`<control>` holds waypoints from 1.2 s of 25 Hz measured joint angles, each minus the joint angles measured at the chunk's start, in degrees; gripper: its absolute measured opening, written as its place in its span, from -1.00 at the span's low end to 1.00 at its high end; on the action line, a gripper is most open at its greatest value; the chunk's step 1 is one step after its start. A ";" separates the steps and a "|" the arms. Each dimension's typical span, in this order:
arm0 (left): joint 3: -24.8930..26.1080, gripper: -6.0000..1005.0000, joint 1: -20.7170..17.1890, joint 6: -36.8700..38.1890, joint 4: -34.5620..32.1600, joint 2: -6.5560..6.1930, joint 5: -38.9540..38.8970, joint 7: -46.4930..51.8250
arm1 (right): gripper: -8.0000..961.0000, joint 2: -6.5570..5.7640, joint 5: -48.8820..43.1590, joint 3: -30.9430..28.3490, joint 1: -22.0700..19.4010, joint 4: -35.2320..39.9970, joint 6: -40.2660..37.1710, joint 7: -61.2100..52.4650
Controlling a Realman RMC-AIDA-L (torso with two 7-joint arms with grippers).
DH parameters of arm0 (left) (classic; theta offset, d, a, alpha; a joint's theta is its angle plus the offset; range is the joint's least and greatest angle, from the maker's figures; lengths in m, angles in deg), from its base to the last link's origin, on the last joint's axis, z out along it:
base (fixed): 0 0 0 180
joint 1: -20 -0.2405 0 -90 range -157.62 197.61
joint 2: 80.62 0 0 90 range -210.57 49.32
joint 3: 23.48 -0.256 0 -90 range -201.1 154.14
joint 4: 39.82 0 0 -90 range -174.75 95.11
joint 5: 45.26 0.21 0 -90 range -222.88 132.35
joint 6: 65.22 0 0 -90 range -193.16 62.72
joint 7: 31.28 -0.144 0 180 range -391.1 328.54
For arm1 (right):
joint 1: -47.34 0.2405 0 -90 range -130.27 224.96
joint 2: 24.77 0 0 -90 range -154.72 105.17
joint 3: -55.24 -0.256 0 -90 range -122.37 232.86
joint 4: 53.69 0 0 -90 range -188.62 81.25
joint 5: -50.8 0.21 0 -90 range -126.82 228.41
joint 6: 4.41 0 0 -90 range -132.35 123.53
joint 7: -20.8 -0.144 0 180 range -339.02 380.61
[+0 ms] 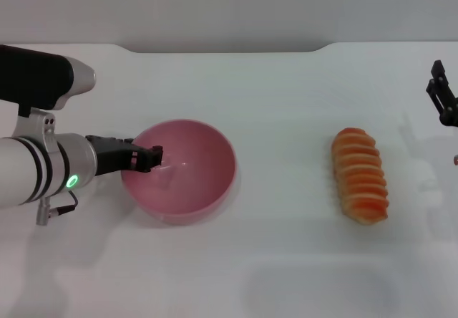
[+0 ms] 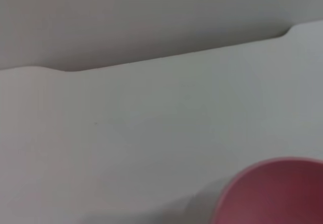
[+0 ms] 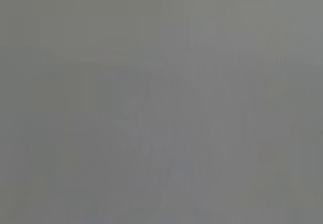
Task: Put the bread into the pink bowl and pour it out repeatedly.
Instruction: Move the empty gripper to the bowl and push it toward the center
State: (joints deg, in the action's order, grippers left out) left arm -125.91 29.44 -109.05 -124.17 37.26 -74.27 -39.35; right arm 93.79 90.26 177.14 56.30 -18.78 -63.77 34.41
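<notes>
Pink bowl (image 1: 182,171): stands upright on the white surface (image 1: 286,103), left of centre in the head view; its glossy inside holds nothing. A curved part of its rim (image 2: 272,188) also shows in the left wrist view.

Bread (image 1: 359,175): lies on the surface well to the right of the bowl, apart from it, its long axis running roughly away from the robot, pale ridges crossing it. Nothing touches it.

Left pincer (image 1: 152,157): reaches in from the left, level with the bowl's rim, its dark fingers at the bowl's left edge. They are still open and closing at the pink rim, not yet clenched on it, though the head view is too coarse to be quite sure of contact.

Left arm: the white forearm with a green light lies low over the surface, pointing toward the bowl.

Right pincer (image 1: 445,97): sits at the far right edge of the head view, beyond the bread and clear of it; only part of it shows, and I cannot tell how its fingers stand.

Right wrist view: a plain grey field with no thing to make out.
</notes>
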 joint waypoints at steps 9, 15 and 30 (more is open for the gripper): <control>-0.35 -0.32 2.31 -0.56 1.90 -0.02 0.12 -0.33 | 0.54 0.00 0.00 -0.26 -0.03 0.55 -0.10 0.01; -0.09 -0.80 2.53 -0.52 1.99 -0.02 0.21 -0.36 | 0.54 -0.08 -0.17 -0.34 0.07 0.71 0.01 0.01; 1.27 -0.91 3.42 -0.81 1.21 -0.15 0.28 -0.58 | 0.53 -0.89 -8.70 -14.10 -4.56 27.65 42.27 0.01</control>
State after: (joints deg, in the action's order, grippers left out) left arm -124.64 32.87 -109.86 -122.95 37.11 -74.00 -39.92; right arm 92.90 81.56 163.04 51.74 8.87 -21.50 34.43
